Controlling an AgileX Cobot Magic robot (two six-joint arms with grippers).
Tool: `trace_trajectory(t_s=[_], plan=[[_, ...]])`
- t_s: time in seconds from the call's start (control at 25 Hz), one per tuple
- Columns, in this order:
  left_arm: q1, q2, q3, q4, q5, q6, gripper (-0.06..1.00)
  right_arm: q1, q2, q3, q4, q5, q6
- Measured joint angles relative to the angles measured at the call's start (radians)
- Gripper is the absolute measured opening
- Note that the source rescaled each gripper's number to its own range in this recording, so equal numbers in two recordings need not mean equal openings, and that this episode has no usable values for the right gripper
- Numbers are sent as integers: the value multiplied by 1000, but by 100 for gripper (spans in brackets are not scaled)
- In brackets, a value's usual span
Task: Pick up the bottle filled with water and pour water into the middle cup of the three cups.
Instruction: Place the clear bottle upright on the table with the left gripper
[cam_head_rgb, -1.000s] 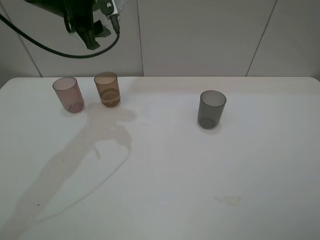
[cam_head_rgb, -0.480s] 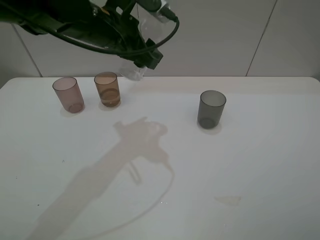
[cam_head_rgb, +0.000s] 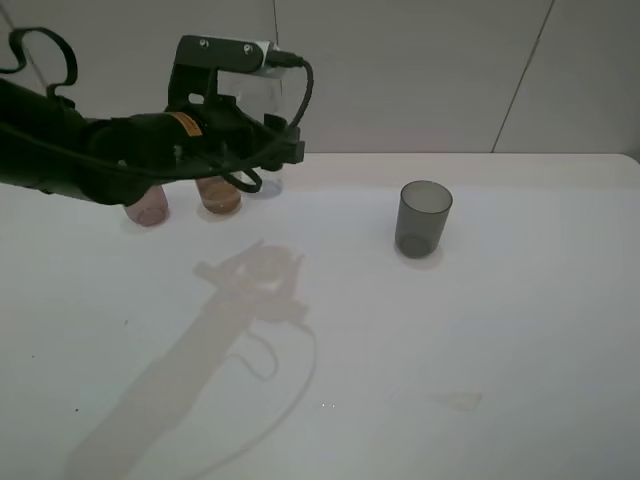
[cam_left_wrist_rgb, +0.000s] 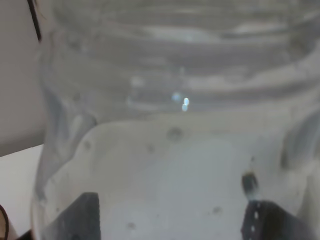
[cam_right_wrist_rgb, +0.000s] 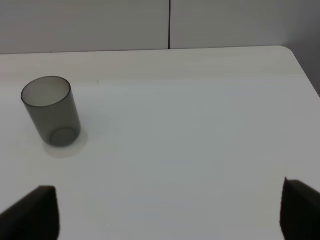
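Near the desk's far left edge: small clear colourless plastic bottle (cam_head_rgb: 262, 110) clamped in the left gripper (cam_head_rgb: 255, 150), held beside the translucent amber-brown tumbler (cam_head_rgb: 218, 195) between pinkish-mauve tumbler (cam_head_rgb: 150, 208) and smoky grey tumbler (cam_head_rgb: 423, 218). Pickup done; whether pouring is done, impossible to tell. Right gripper (cam_right_wrist_rgb: 170, 210) spread apart, holding nothing.

clear bottle (cam_left_wrist_rgb: 175, 150) between tool fingers (cam_left_wrist_rgb: 82, 217)

looks like a lab or test room: bare white table (cam_head_rgb: 520, 330), plain grey panelled wall (cam_head_rgb: 420, 70) with dark seams, black robot arm (cam_head_rgb: 90, 155) trailing a cable.
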Motion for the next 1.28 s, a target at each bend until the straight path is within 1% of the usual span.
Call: trace_trajectory(t_s=[0.08,0.2,0.36,0.48,0.56,0.64,1.0,1.16,1.28], plan=[[0,29,39,49,-107,-55,1,0,0,0,0,0,0],[0,104,81,103,-255,-108,1,0,0,0,0,0,0],[-1,235,97,174,-435,-129,1,0,0,0,0,0,0],[-1,317,97,253,-521,-131,1,0,0,0,0,0,0],[-2,349,97,288,-534,-131,1,0,0,0,0,0,0],[-4,370,97,301,-536,-131,1,0,0,0,0,0,0],[-7,405,97,309,-520,-126,1,0,0,0,0,0,0],[-7,405,97,310,-499,-96,1,0,0,0,0,0,0],[-7,404,105,310,-501,-72,1,0,0,0,0,0,0]])
